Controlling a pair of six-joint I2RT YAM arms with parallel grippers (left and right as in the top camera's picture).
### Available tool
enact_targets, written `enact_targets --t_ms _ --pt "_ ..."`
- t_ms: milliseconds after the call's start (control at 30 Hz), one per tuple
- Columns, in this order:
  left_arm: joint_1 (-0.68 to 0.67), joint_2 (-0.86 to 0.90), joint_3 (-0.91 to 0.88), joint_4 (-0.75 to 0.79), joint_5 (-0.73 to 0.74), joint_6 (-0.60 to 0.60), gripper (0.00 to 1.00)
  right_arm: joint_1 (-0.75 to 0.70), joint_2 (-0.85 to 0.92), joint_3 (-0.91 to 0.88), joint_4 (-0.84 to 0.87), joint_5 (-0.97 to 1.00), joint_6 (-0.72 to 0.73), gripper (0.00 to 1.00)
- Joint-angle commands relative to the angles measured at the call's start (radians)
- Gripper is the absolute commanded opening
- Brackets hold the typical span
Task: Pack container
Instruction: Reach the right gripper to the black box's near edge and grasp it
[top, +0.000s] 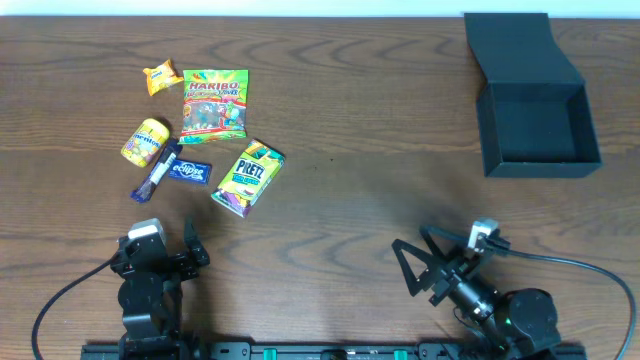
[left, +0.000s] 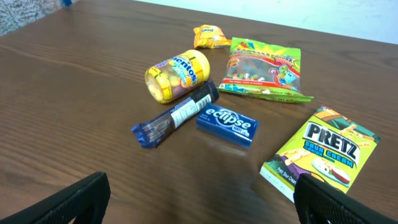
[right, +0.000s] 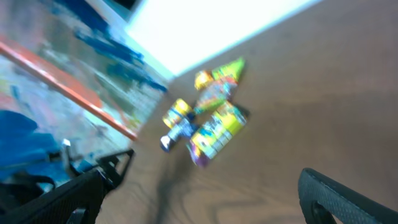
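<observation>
The left claw has its jaws spread wide with nothing between them, and so does the right claw. Both hang low over the brown wooden table at its near edge.

The matte dark teal-black square cardboard container stands well ahead of the right claw and off to its right. It is open, with the flap lid laid back on the far side, so box and lid together run away from the arms. From the left claw it lies far across to the right, so the right arm is clearly the nearer one to it.

The snacks all lie just ahead of the left claw:
- a yellow-green Pretz carton, its long axis slanting
- a flat blue Eclipse pack, beside a dark blue wrapped bar
- a yellow Mentos tub
- a bright Haribo bag
- a small orange packet, farthest out

Packing likely starts with the left arm.

The container appears in neither wrist view. The right wrist view is badly blurred and aimed leftward at the snacks. The container looks empty, though its near wall shades part of the floor.
</observation>
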Motion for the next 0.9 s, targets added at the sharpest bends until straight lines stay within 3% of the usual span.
enact_targets --t_ms 0,233,433,700,867 --pt "0.006 -0.006 -0.019 -0.005 -0.010 0.010 0.95 -0.022 0.055 0.018 0.025 -0.004 -0.022 0.99" --pt "0.006 -0.006 -0.019 -0.005 -0.010 0.010 0.95 -0.072 0.335 0.190 0.005 -0.006 -0.193 0.99" --pt "0.006 -0.006 -0.019 -0.005 -0.010 0.010 0.95 -0.115 0.686 0.469 -0.140 0.063 -0.398 0.99" --pt "0.006 -0.006 -0.019 -0.005 -0.010 0.010 0.95 -0.170 1.054 0.853 -0.439 0.305 -0.504 0.99" --pt "0.006 -0.006 -0.019 -0.005 -0.010 0.011 0.95 -0.218 1.252 1.011 -0.509 0.370 -0.555 0.99"
